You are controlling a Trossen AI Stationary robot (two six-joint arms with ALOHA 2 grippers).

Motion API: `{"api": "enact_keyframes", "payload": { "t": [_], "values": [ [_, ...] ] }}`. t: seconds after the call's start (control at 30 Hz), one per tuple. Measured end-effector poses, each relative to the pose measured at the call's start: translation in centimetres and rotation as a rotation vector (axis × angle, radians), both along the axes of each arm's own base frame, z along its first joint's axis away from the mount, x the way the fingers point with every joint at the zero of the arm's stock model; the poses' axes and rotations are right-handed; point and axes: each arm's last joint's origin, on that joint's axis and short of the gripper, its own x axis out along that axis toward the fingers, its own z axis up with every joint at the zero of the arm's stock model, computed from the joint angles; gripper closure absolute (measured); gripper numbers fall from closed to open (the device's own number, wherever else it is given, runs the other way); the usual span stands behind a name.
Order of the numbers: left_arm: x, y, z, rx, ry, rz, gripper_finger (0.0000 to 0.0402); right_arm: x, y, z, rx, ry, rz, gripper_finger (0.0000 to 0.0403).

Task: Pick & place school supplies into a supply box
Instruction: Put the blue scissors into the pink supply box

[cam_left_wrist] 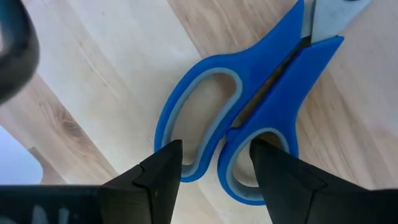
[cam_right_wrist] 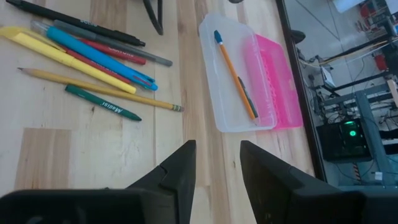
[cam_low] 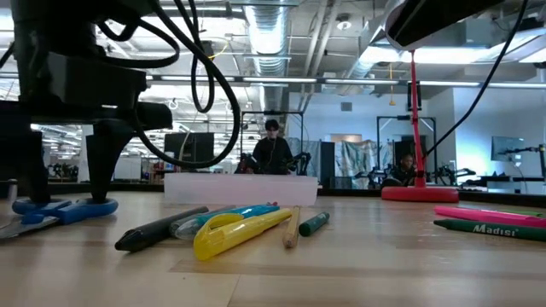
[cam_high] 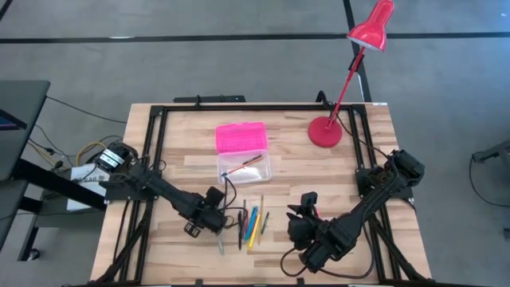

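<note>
The left gripper (cam_left_wrist: 214, 168) stands open, its fingers straddling the blue scissors' (cam_left_wrist: 249, 118) handle on the table (cam_high: 175, 159). Just beside it lie loose pens (cam_high: 252, 225); beyond them sits the supply box (cam_high: 243, 151), a red lamp (cam_high: 325, 131) farther off. The right gripper (cam_right_wrist: 217, 163) hovers open, empty.

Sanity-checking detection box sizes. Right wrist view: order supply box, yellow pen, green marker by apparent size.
1. Supply box, clear base plus pink lid, largest by far.
2. Yellow pen, long and thicker.
3. Green marker, shortest and thin.
All lie at similar depth, so the ranking looks safe.
</note>
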Motion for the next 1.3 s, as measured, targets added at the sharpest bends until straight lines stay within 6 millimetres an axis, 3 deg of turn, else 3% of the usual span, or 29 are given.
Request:
{"api": "enact_keyframes", "payload": {
  "t": [0.2,0.63,1.3],
  "values": [
    [0.2,0.5,-0.1,-0.034,0.018,0.026,0.0219,0.0,0.0,0.0,0.001,-0.001,0.000,0.0285],
    [0.4,1.2,-0.1,-0.131,0.060,0.268,0.0311,0.1,0.1,0.0,0.007,-0.008,0.000,0.0285],
    [-1.0,0.6,-0.1,-0.030,0.123,0.248,0.0319,0.1,0.1,0.0,0.008,-0.007,0.000,0.0285]
  ]
}}
